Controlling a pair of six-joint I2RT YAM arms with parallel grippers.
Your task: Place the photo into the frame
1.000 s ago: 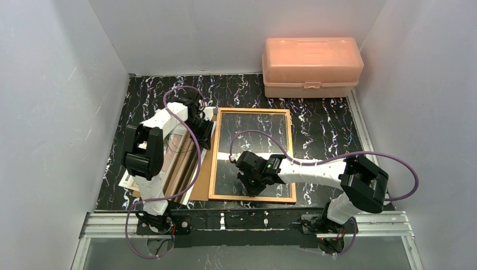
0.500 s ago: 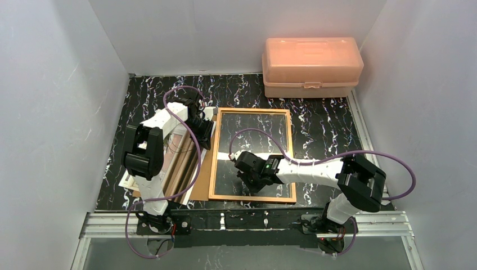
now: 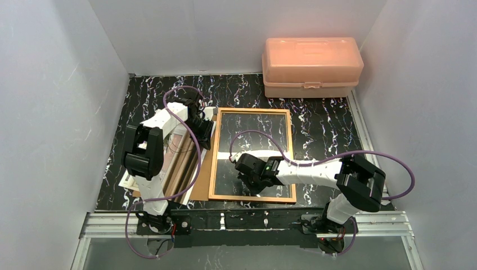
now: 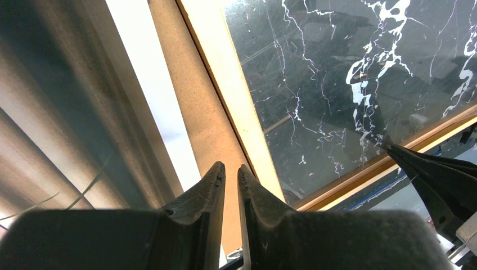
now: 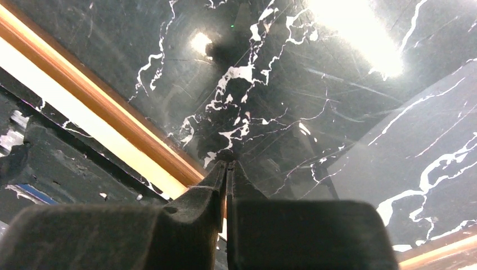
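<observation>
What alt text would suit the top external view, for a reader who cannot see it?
Over a black marbled table, the right claw is inside the wooden frame, close to its near rail; the left claw is by the frame's left rail, near the striped photo. A pink box stands far right.

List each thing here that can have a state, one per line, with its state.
frame: lying flat, no photo inside
photo: outside the frame, to its left
pink box: lid closed
left gripper: almost closed, nothing visibly held
right gripper: shut, tips together
</observation>
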